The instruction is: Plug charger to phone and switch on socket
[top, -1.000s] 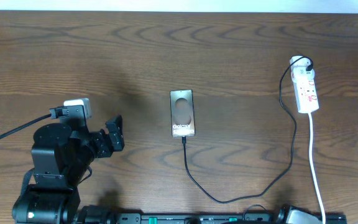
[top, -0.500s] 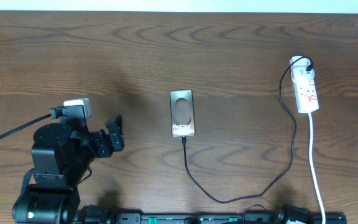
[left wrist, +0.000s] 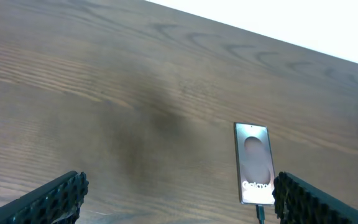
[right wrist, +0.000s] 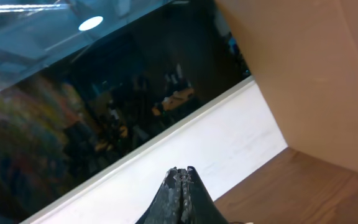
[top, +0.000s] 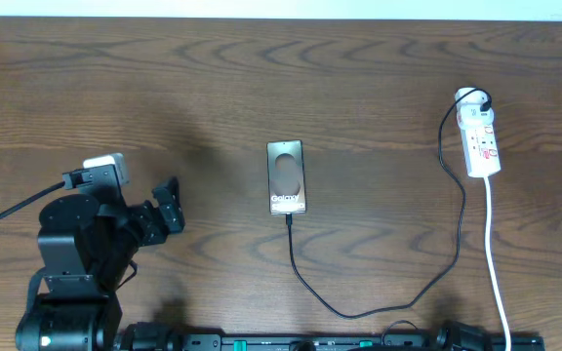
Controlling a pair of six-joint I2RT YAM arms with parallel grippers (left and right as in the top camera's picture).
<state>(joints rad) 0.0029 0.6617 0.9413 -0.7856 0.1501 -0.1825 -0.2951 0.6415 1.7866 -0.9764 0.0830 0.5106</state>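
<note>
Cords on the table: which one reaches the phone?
The thin black charger cable, ending at the phone's Galaxy end; the thicker white cord lies far right.

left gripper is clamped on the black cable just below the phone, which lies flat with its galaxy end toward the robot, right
No: the left gripper is open and holds nothing, apart to the left of the phone, as the overhead view shows. The phone does lie flat with its Galaxy end toward the robot, the black cable at that end.
</note>
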